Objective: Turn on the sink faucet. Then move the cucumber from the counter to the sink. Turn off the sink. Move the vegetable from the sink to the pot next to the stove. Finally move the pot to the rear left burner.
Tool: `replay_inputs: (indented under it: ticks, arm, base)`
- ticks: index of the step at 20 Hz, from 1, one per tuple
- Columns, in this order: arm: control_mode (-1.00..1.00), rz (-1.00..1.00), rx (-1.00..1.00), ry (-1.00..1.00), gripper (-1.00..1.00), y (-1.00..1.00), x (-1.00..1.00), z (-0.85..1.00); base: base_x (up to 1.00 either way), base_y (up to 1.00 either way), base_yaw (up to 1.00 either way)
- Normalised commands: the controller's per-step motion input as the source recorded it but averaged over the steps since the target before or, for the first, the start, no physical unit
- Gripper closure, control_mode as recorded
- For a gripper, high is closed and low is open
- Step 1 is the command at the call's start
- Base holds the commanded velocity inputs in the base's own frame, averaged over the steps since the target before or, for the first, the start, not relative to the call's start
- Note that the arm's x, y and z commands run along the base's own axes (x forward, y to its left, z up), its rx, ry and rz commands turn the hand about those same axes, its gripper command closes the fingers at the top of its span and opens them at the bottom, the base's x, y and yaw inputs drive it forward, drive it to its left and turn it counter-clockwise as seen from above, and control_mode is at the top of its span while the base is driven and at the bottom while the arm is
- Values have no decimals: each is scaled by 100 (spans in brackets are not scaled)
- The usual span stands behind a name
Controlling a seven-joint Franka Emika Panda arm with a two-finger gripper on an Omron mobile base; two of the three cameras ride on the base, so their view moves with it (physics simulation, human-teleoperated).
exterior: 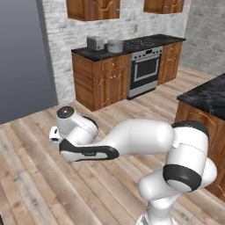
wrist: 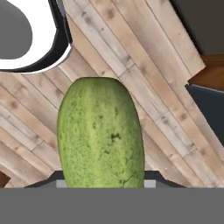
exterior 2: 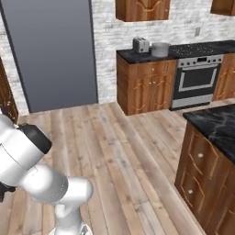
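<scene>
Cucumber's [wrist: 100,135] lower end behind grey band

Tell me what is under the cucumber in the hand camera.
Under the cucumber lies the wooden plank floor, with a dark counter edge off to one side. The floor directly beneath it and the gripper's fingertips are hidden by it.

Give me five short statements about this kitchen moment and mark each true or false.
1. The gripper holds the cucumber over the wooden floor. True.
2. The pot sits on the floor. False: it stands on the counter between the toaster and the stove.
3. The toaster is left of the pot. True.
4. The cucumber lies inside the pot. False: it is in the gripper.
5. The oven door hangs open. False: it is closed.
</scene>
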Motion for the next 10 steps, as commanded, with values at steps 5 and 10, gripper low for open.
replay_inputs:
  ticks: [5, 10]
  arm:
    - [100, 0, 0, 0, 100, 0, 0, 0]
    - [100, 0, 0, 0, 100, 0, 0, 0]
  base:
    - [73, 5, -33]
    - [95, 31, -27]
